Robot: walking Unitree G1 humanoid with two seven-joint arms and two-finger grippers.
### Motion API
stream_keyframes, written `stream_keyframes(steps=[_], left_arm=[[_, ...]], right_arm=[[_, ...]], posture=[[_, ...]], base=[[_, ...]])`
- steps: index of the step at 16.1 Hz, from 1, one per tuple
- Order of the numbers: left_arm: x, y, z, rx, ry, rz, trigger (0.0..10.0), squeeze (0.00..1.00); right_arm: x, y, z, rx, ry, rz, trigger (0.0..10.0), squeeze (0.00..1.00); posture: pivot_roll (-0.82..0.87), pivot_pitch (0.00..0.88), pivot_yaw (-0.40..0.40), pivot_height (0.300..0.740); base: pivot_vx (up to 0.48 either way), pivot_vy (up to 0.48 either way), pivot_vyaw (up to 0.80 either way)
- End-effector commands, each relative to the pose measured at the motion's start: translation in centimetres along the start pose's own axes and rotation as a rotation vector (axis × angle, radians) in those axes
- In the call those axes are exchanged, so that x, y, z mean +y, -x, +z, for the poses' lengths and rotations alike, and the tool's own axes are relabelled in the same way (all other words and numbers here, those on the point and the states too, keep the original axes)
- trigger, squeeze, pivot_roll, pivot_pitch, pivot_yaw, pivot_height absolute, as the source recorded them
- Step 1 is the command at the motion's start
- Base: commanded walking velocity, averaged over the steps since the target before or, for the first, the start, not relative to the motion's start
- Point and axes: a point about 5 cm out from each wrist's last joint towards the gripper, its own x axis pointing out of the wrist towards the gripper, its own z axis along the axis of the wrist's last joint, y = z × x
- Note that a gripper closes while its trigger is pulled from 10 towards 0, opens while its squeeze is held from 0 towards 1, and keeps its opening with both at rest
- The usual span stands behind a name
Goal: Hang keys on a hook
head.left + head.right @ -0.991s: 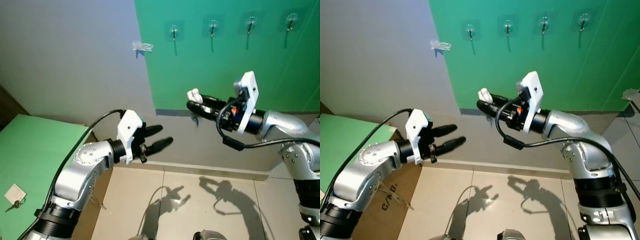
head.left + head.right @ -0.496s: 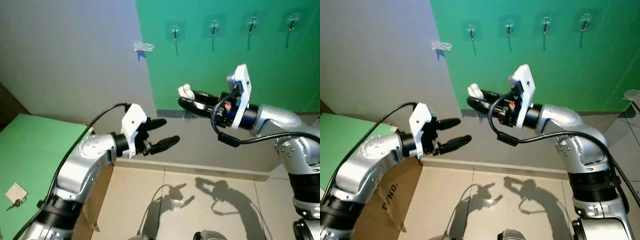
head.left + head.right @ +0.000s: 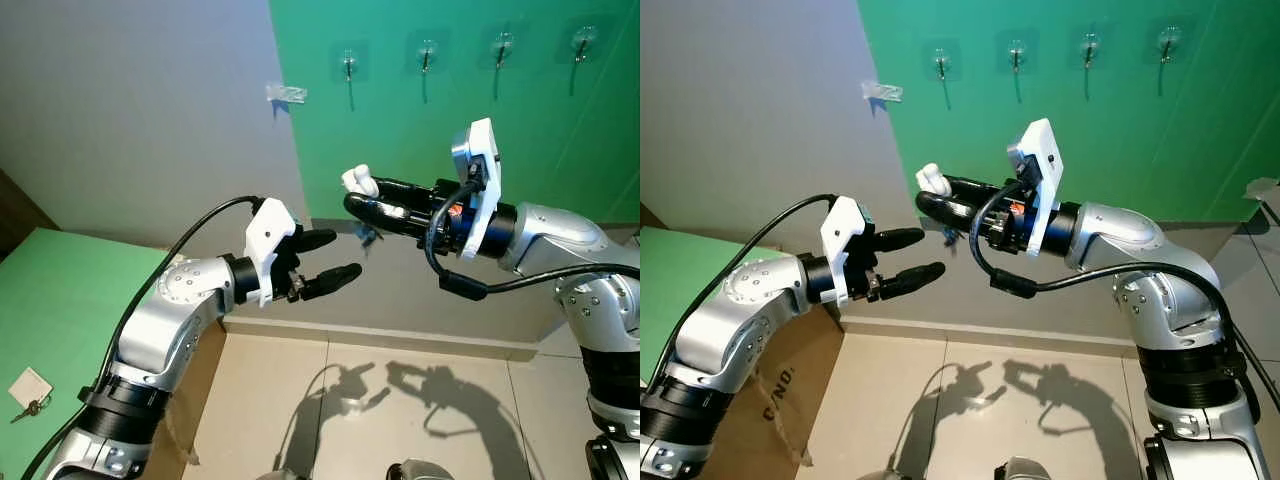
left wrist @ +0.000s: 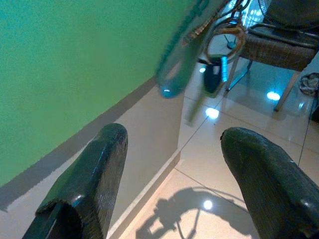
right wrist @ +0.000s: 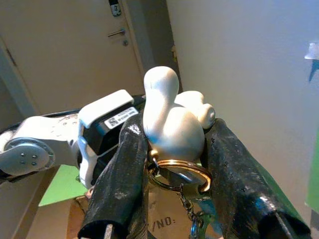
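Observation:
My right gripper point(image 3: 352, 197) is shut on a white figurine keychain point(image 3: 357, 181), held at chest height in front of the wall. In the right wrist view, the figurine point(image 5: 172, 119) sits between the fingers point(image 5: 122, 184), and a gold ring point(image 5: 178, 172) with a chain hangs below it. The keys point(image 3: 368, 235) dangle under the fingers. My left gripper point(image 3: 332, 255) is open, just below and left of the keys, pointing at them. Its wrist view shows the blurred keys point(image 4: 213, 74) beyond the fingers point(image 4: 89, 184). Several hooks point(image 3: 348, 65) point(image 3: 426, 55) are on the green wall above.
A green table point(image 3: 70, 300) stands at the left, with a white tag and key point(image 3: 30, 392) on it. A cardboard box point(image 3: 790, 390) sits under its edge. A strip of tape point(image 3: 285, 93) is stuck to the grey wall. A wicker chair point(image 4: 279, 45) stands on the tiled floor.
My right gripper has carried the keychain leftward, closer to the left gripper. The left gripper has risen a little and stays open.

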Motion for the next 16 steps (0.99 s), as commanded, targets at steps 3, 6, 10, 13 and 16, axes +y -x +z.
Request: stream_keyframes(steps=[3, 6, 10, 13, 16], left_arm=[[0.5, 0.2, 0.9, -0.039, -0.012, 0.0, 10.0, 0.0], [0.4, 0.3, 1.5, -0.062, -0.017, -0.009, 10.0, 0.0], [0.2, 0.3, 2.0, -0.075, -0.039, -0.025, 10.0, 0.0], [0.1, 0.3, 2.3, -0.087, -0.049, -0.034, 10.0, 0.0], [-0.1, 0.3, 2.8, -0.105, -0.055, -0.047, 10.0, 0.0]], right_arm=[[1.0, -0.6, 0.9, -0.016, 0.024, 0.059, 0.0, 0.0], [1.2, -0.4, 0.6, -0.001, 0.018, 0.078, 0.0, 0.0], [0.8, -0.1, -0.1, 0.032, 0.014, 0.068, 0.0, 0.0], [0.5, -0.1, -0.4, 0.051, 0.019, 0.065, 0.0, 0.0], [0.5, -0.1, -0.5, 0.057, 0.019, 0.069, 0.0, 0.0]], posture=[[-0.24, 0.06, 0.118, 0.74], [-0.24, 0.058, 0.117, 0.74], [-0.24, 0.05, 0.114, 0.74], [-0.24, 0.042, 0.112, 0.74], [-0.24, 0.035, 0.107, 0.74]], base=[[0.0, 0.0, 0.0], [0.0, 0.0, 0.0], [0.0, 0.0, 0.0], [0.0, 0.0, 0.0], [0.0, 0.0, 0.0]])
